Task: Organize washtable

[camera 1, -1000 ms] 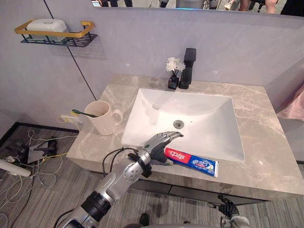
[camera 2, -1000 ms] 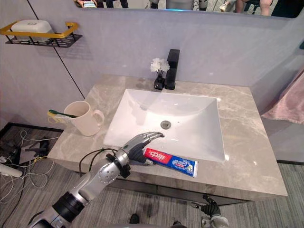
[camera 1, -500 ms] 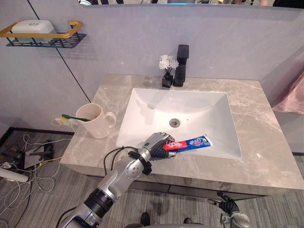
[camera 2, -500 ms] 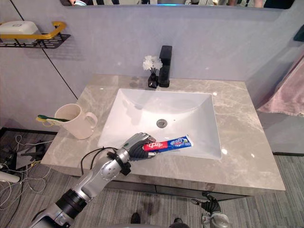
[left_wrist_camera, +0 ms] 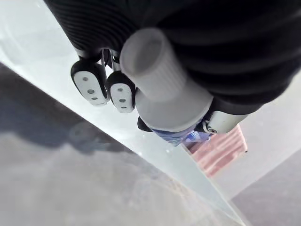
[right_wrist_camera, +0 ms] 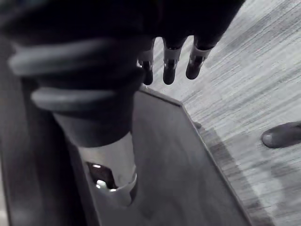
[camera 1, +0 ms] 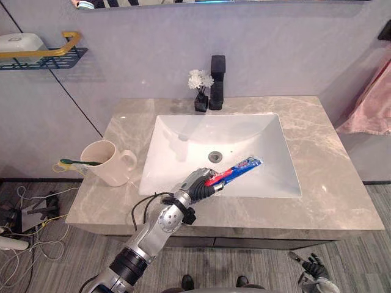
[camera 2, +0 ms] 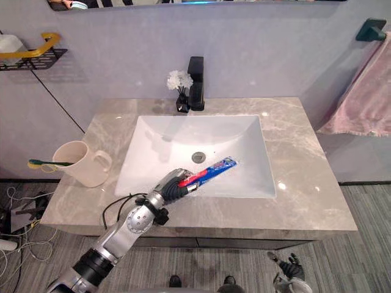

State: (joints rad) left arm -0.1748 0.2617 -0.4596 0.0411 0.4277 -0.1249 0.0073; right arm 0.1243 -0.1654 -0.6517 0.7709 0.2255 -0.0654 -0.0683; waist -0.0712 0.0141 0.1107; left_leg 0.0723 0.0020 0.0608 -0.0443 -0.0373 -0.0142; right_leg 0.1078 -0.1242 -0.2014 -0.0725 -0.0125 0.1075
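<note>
Marble countertop (camera 1: 342, 183) frames the white basin (camera 1: 208, 137), with the black faucet (camera 1: 217, 82) at the back. A cream mug (camera 1: 105, 163) stands on the left side, and a green toothbrush (camera 1: 76, 162) rests in it with one end poking out leftward. The left hand (camera 1: 197, 185) is over the basin's front edge, its fingers (left_wrist_camera: 89, 82) curled tightly round the cap end of the toothpaste tube (camera 1: 238, 168). A second ago that tube lay flat on the front strip of counter under straight fingers. Now it is off the stone and tilted, its tail pointing out above the basin. So the pick-up looks done. The likely remaining job is carrying the tube leftward to the mug and standing it inside beside the toothbrush. The right hand (camera 1: 314, 268) hangs low near the floor, fingers loose and holding nothing.
</note>
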